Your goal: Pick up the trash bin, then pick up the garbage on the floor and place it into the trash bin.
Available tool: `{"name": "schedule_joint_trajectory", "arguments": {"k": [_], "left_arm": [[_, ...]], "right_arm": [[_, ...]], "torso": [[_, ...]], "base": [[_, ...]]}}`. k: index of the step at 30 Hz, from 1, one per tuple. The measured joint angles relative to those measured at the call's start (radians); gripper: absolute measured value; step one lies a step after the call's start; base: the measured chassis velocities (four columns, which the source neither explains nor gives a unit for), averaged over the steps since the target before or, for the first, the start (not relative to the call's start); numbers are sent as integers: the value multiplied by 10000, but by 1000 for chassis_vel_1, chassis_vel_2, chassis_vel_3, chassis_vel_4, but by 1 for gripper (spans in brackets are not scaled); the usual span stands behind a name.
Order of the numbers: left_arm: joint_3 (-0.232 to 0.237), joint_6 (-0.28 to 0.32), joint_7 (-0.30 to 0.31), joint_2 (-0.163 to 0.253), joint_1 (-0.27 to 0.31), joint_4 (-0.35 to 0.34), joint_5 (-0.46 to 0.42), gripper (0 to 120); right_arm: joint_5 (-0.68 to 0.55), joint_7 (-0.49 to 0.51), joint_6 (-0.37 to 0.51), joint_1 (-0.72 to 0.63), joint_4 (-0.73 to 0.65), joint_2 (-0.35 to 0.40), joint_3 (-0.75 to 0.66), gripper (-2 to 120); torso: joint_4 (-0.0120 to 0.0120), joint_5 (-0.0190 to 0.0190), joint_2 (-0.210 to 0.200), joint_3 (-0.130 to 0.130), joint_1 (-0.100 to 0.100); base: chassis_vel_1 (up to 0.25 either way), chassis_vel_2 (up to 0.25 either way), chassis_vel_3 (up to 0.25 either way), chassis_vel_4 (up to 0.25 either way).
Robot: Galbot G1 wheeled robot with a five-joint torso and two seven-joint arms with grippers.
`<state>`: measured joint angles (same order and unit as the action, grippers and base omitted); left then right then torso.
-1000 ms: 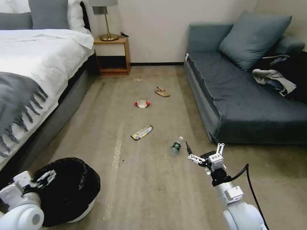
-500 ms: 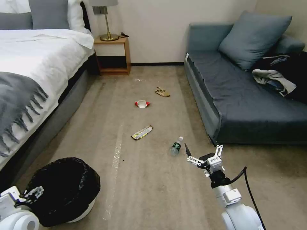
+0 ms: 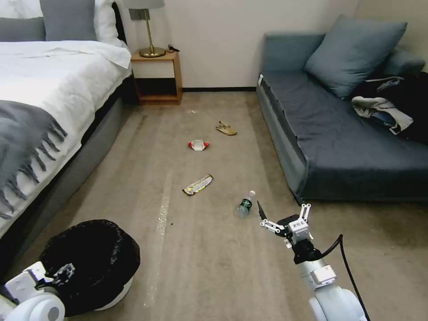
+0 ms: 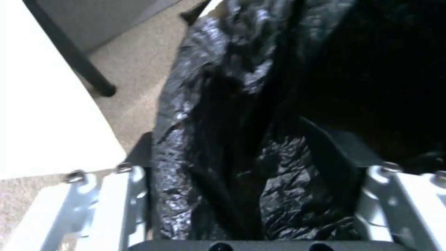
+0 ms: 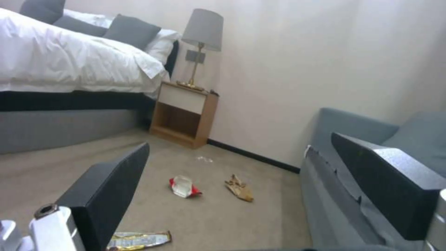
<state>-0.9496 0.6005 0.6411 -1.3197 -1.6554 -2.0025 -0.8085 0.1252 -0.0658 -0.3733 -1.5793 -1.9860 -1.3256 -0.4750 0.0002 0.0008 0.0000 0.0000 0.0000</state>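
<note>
The trash bin (image 3: 91, 263) is round and white with a shiny black bag in it. It sits on the carpet (image 3: 214, 263) at the near left, close to the side of the bed (image 3: 49, 89). The left gripper (image 3: 62, 272) is right at the bin's near edge. In the left wrist view its two fingers (image 4: 116, 205) are apart, with the bag-covered rim (image 4: 223, 157) between them. I cannot tell if they pinch it.

Four bits of garbage lie on the floor. One clear bottle (image 3: 246, 203) with a white cap and a green label is nearest; the words on the label are too small to read. One long silver and yellow wrapper (image 3: 198, 184) lies a bit left of it. One red and white packet (image 3: 198, 145) is farther away. One tan paper piece (image 3: 226, 129) is farthest.

The right gripper (image 3: 281, 217) hangs over the carpet just right of the bottle, not touching it. Its fingers are spread wide with nothing between them.

The floor is a wide open strip between the bed on the left and the blue sofa (image 3: 339, 133) on the right. One small wooden table (image 3: 157, 76) with one lamp (image 3: 149, 26) stands at the far wall.
</note>
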Motion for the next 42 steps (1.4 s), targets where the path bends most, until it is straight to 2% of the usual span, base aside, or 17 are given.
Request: {"name": "schedule_joint_trajectory", "arguments": {"k": [1,3,4,7,9,15,19,23,25,26,27,29,30,31,34,39,42], "left_arm": [[0,0,0,0,0,0,0,60],[82,-54,-35,-13,-10,27,156,50],[82,-54,-35,-13,-10,27,156,50],[131,-79,-71,-21,-35,31,209,35],[141,-84,-76,-23,-43,31,214,32],[208,-158,-147,-59,-72,-139,179,9],[262,-319,-152,-117,-102,-340,153,7],[265,-566,-204,-163,-193,-858,226,4],[189,-738,-785,-90,-319,-1173,811,3],[193,-894,-1496,60,-430,-1344,1382,3],[193,-894,-1496,60,-430,-1344,1382,3],[210,-996,-2564,384,-490,-1533,1977,3],[210,-996,-2564,384,-490,-1533,1977,3],[236,-990,-3104,553,-463,-1638,2096,3],[209,-673,-4132,629,-273,-1926,2245,3],[339,-612,-4128,495,-221,-2028,2667,3],[465,-739,-3703,390,-240,-2002,3066,3]], "right_arm": [[0,0,0,0,0,0,0,100],[-2,21,-63,-9,32,39,-24,100],[-2,21,-63,-9,32,39,-24,100],[-5,42,-92,9,72,39,-14,100],[-6,48,-94,25,85,36,0,100],[-5,196,-84,190,201,26,112,100],[-4,730,-18,332,351,62,304,100],[-266,1170,362,475,468,163,580,100],[-862,847,520,513,492,256,630,100],[-1344,334,650,515,486,326,619,100],[-1344,334,650,515,486,326,619,100],[-1608,16,902,541,458,417,674,100],[-1608,16,902,541,458,417,674,100],[-1594,116,869,614,528,426,810,100],[-1570,351,511,827,811,336,1226,100],[-1363,253,177,887,1000,177,1301,100],[-1161,227,-51,950,1188,133,1259,100]], "torso": [[0,0,0,0,0],[0,0,1,0,0],[0,0,1,0,0],[-2,-5,2,0,0],[-1,-6,1,0,0],[-1,-4,2,-1,0],[-1,-12,2,0,0],[-6,-24,1,1,1],[-2,-11,1,1,0],[-1,-11,1,1,0],[-1,-11,1,1,0],[-3,-13,1,1,0],[-3,-13,1,1,0],[-6,-7,1,0,0],[-3,-6,1,1,0],[-4,-10,1,1,1],[-1,-8,1,1,0]], "base": [[0,0,0,0],[0,0,0,0],[0,0,0,0],[0,0,0,0],[0,0,0,0],[0,0,0,0],[0,0,0,0],[0,0,0,0],[0,0,0,0],[0,0,0,0],[0,0,0,0],[0,0,0,0],[0,0,0,0],[0,0,0,0],[0,0,0,0],[0,0,0,0],[0,0,0,0]]}}
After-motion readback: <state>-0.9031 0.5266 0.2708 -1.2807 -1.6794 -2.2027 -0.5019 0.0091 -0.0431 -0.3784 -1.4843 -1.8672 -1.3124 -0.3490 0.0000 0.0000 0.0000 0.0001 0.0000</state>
